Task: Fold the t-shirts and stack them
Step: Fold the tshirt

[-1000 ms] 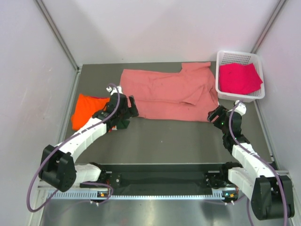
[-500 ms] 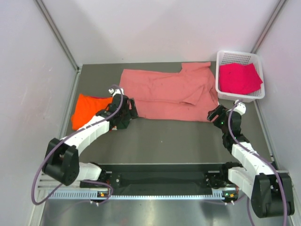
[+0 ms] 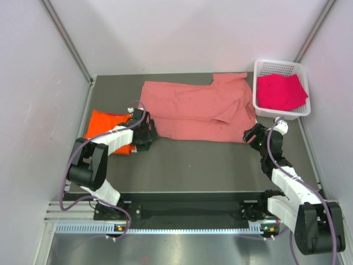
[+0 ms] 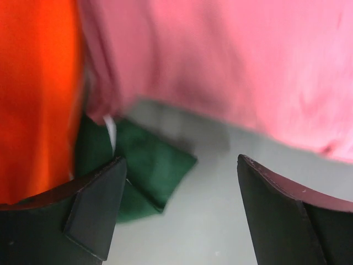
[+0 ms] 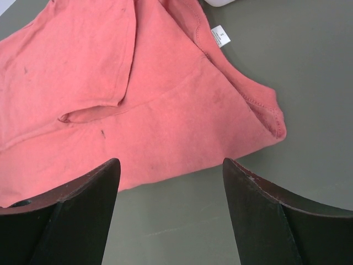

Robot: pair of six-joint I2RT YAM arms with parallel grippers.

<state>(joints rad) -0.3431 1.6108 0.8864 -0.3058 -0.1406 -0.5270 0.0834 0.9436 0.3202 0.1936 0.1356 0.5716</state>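
Left hand (image 4: 181, 163): open, jaws wide apart, holds nothing; hangs low over the strip where the orange shirt (image 3: 102, 126) and the pink shirt (image 3: 198, 107) appear to meet.
Right hand (image 5: 171, 165): open, holds nothing; sits just off the pink shirt's near right corner.
Pink shirt: lies across the far middle of the counter (image 3: 198, 165), wrinkled, one part doubled over; not yet folded.
Orange shirt: lies bunched at the left, just beside the left hand.
Magenta shirt (image 3: 281, 91): rests in the basket (image 3: 255, 91) at the far right.
Risk, double pick: likely grips two shirts at once; cause, orange and pink edges both close to the left jaws.
Risk, stray pick: may also catch the green cloth (image 4: 149, 165), kind not clear; cause, pokes out from under the orange edge, right ahead of the left finger.
Risk, single layer: may lift only the top ply at the right corner; cause, doubled hem there; probably gives a skewed fold.
Risk, basket shove: may drag or tip the basket; cause, far right sleeve just beside its wall.
Counter: dark grey, flat, matte; probably grips cloth enough to bunch it when dragged.
Room: pale walls (image 3: 182, 33) close on three sides, metal posts (image 3: 66, 38) at the far corners, black rail (image 3: 187, 210) along the near edge.
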